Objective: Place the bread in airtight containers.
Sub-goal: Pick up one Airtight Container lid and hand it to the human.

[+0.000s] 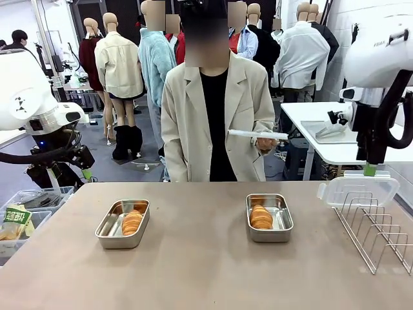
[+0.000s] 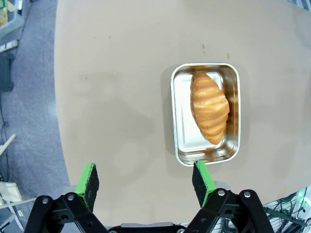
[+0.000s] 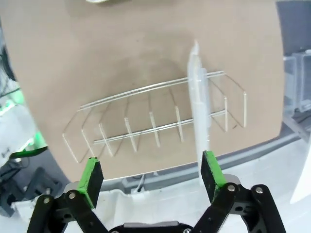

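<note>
Here, front view, counter (image 1: 193,271): brown; carries two open steel boxes well apart, and a wire rack (image 1: 371,226) at the robot's right
Front view, left container (image 1: 113,226): holds the left croissant (image 1: 132,223), which lies inside toward its right wall
Front view, right container (image 1: 282,218): holds the right croissant (image 1: 261,217), which lies inside toward its left wall
Front view, person: stands at the far side of the counter; one hand (image 1: 264,143) holds a clear lid (image 1: 255,134) level, well above the counter
Front view, second lid (image 1: 357,190): clear and white-rimmed; stands on edge at the far end of the wire rack
Left wrist view, left gripper (image 2: 146,182): jaws spread wide with nothing between them; hangs above the counter; the left container sits just beyond one green pad, the left croissant slantwise in it
Right wrist view, right gripper (image 3: 151,177): jaws spread wide, holding nothing; hangs above the wire rack; the second lid shows edge-on in the rack, in line with one pad
</note>
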Controlling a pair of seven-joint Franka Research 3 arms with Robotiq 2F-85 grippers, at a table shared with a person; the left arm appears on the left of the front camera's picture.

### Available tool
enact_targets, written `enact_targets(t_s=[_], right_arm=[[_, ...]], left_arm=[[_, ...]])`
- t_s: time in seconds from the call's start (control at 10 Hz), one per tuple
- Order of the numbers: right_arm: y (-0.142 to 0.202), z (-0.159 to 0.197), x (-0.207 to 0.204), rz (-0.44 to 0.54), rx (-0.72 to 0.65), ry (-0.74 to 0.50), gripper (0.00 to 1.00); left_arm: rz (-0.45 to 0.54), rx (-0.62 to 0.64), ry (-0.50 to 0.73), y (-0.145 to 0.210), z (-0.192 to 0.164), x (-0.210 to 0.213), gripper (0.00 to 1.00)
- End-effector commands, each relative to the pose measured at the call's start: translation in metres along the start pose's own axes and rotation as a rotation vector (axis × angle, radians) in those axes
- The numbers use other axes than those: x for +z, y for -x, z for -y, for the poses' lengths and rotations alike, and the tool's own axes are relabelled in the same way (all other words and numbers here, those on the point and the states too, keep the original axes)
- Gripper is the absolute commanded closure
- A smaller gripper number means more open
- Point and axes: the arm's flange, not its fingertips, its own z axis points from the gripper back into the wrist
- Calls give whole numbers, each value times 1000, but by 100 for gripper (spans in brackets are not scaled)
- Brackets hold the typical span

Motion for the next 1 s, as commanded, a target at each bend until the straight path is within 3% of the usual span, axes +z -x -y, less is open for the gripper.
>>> enact_targets(t_s=[0.0,0.2,0.3,0.9], right_arm=[[8,6,-14,-17,37,31,0],[10,11,-24,-22,91,20,0],[6,10,-15,-8,24,14,0],[6,10,-15,-8,24,14,0]], left_arm=[[2,9,-8,0,-1,1,0],[2,9,-8,0,-1,1,0],[2,9,-8,0,-1,1,0],[2,9,-8,0,-1,1,0]])
